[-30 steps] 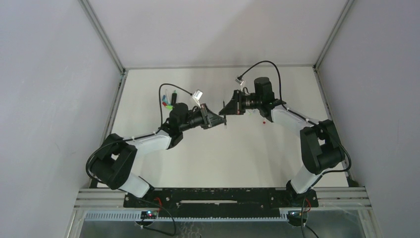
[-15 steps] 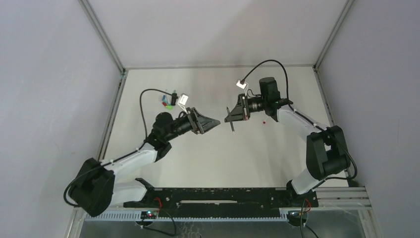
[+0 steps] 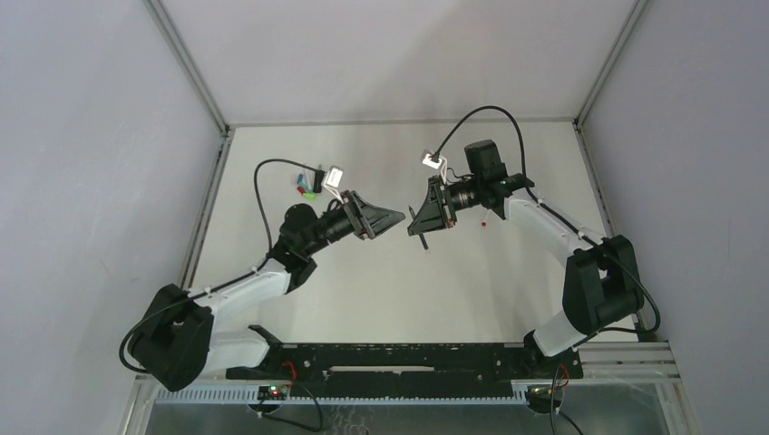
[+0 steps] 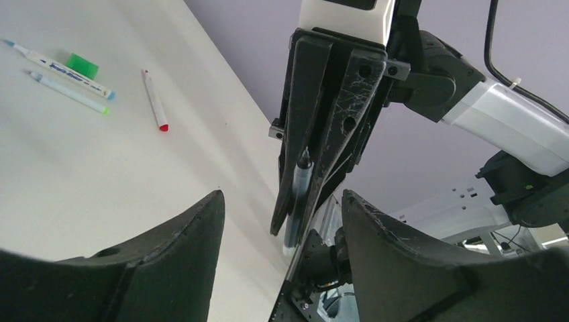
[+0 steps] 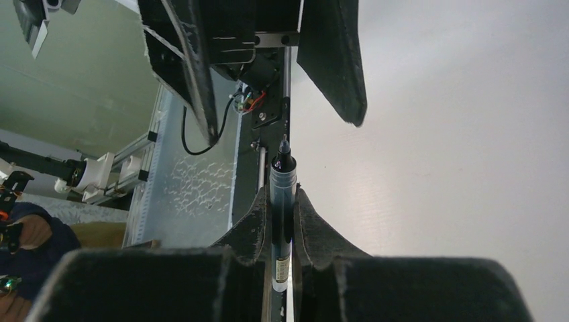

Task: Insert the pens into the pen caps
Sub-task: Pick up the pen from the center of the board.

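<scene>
Drifted slightly nearer the left tool (image 3: 394, 217). Clamps thin dark pen (image 5: 282, 168) tight in right tool (image 5: 282, 192), long axis crosswise to the wide-spread, empty left one. Leaves green cap (image 4: 82, 64) on tabletop (image 4: 100, 168), well aside, nearer that tool.

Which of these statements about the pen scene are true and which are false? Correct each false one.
1. The right end effector grips a thin dark pen. True.
2. The left end effector is shut on a cap. False: its jaws stand wide open with nothing between them.
3. A green cap lies on the table next to a white pen. True.
4. The red-tipped pen is held in the air. False: it lies flat on the table, apart from both end effectors.
</scene>
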Robot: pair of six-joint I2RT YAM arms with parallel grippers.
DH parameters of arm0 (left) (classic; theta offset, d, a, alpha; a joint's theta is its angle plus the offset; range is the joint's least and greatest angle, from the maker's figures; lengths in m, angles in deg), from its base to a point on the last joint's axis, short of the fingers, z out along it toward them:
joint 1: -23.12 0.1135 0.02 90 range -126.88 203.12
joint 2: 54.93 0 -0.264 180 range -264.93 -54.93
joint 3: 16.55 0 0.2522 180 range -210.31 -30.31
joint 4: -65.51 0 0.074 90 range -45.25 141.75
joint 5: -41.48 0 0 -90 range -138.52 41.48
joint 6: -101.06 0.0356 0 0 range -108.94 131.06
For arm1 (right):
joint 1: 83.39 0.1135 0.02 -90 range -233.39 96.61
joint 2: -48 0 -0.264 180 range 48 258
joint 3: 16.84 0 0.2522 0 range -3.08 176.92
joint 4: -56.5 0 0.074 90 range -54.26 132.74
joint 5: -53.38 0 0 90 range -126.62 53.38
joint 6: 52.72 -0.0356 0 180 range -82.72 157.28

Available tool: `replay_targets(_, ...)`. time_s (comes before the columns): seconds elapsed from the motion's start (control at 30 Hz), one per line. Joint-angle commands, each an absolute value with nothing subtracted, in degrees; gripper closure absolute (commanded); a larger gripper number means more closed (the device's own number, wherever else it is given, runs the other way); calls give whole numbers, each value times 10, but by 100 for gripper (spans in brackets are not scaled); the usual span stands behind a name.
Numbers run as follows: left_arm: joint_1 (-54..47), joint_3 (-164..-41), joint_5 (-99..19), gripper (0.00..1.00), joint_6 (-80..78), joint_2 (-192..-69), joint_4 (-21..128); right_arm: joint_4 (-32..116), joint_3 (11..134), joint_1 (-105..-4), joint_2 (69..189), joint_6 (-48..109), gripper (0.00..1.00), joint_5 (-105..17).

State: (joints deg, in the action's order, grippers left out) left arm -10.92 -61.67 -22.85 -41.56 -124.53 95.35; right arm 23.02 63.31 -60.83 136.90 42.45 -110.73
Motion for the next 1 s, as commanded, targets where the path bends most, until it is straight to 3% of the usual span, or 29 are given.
replay_targets(0.0,-124,-669,-238,34,-426,-1267,988,219,653,-597,1352,445,96,-1124)
replay_targets(0.6,-145,-699,-223,66,-441,-1324,1007,235,652,-593,1350,420,96,-1126)
replay_targets(0.67,-146,-701,-220,74,-443,-1328,1008,236,652,-592,1351,417,96,-1126)
replay_targets(0.8,-146,-699,-216,99,-460,-1342,1034,238,652,-591,1351,414,96,-1124)
replay_targets(0.9,-146,-690,-227,100,-478,-1345,1066,243,652,-591,1350,401,90,-1117)
replay_targets(0.97,-146,-680,-246,100,-481,-1341,1072,246,653,-591,1349,392,80,-1114)
